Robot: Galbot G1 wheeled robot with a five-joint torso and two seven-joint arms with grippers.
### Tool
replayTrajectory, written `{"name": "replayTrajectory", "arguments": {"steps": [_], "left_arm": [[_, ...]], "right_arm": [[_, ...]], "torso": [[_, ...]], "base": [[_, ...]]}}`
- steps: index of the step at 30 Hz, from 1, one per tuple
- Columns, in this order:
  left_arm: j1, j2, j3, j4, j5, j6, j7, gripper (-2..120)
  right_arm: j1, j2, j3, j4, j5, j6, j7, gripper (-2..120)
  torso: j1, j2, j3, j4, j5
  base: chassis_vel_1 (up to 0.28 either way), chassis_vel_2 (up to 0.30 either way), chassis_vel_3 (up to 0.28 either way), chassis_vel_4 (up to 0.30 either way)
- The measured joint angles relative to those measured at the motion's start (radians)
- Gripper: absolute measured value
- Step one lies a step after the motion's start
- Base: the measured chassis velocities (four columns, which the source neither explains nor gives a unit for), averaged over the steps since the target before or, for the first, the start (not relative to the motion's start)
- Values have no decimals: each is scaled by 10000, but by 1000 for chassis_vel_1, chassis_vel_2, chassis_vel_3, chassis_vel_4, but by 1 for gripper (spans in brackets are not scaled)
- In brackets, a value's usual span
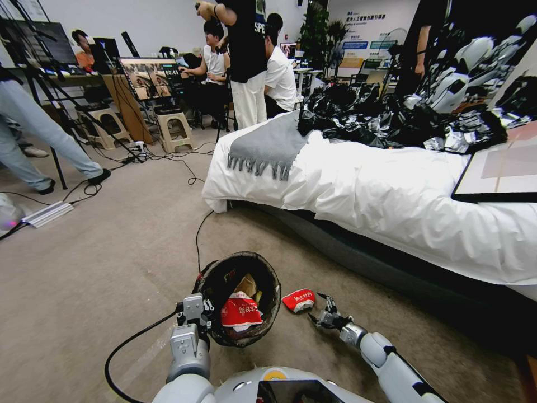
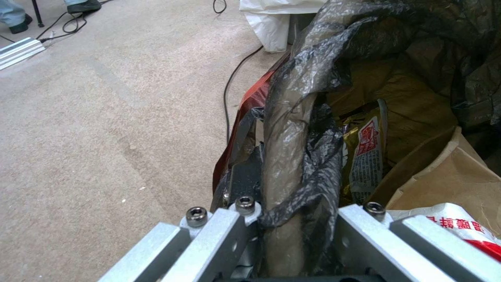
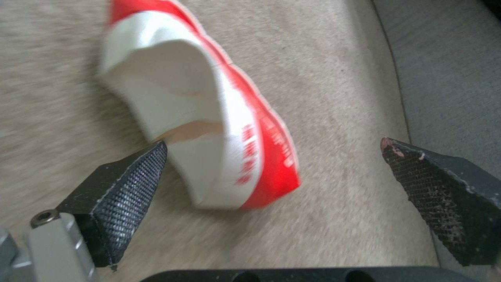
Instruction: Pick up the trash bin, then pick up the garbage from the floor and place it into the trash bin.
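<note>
The trash bin [image 1: 272,280], round with a black crinkly bag over its rim, hangs low over the carpet just ahead of me. My left gripper [image 1: 201,314] is shut on its left rim [image 2: 292,117]. Inside lie a crumpled brown paper bag [image 2: 449,176], a yellow wrapper [image 2: 365,152] and a red-and-white wrapper [image 1: 239,311]. One piece of garbage, a red-and-white packet [image 1: 299,300], lies on the floor right of the bin. My right gripper [image 1: 327,313] is open just beside it. In the right wrist view the packet [image 3: 209,117] sits between and beyond the fingertips [image 3: 125,188].
A bed with white sheets [image 1: 391,196] and a dark base [image 1: 363,252] stands close on the right. A black cable [image 1: 197,240] runs across the carpet toward the bin. People, stools and a tripod stand far back left. Open carpet [image 1: 100,268] lies to the left.
</note>
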Motion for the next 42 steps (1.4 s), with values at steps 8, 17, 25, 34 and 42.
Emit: {"name": "replayTrajectory", "arguments": {"steps": [8,17,25,34,42], "left_arm": [[39,-24,-17,0,35,0,1,1],[24,-54,-4,0,54,0,2,1],[3,-41,-9,0,54,0,5,1],[-13,-35,20,0,54,0,13,1],[-16,-28,20,0,54,0,18,1]], "right_arm": [[538,195,-146,-622,38,67,-2,96],[617,209,-173,-666,62,166,-139,76],[568,191,-163,-570,102,172,-133,50],[510,95,-76,-533,157,170,-106,15],[521,38,-39,-491,273,160,-97,0]], "torso": [[0,0,0,-1,-1],[0,0,0,-3,0],[0,0,0,-2,0],[0,0,0,-2,0],[0,0,0,-1,1]], "base": [[0,0,0,0],[0,0,0,0],[0,0,0,0],[0,0,0,0],[0,0,0,0]]}}
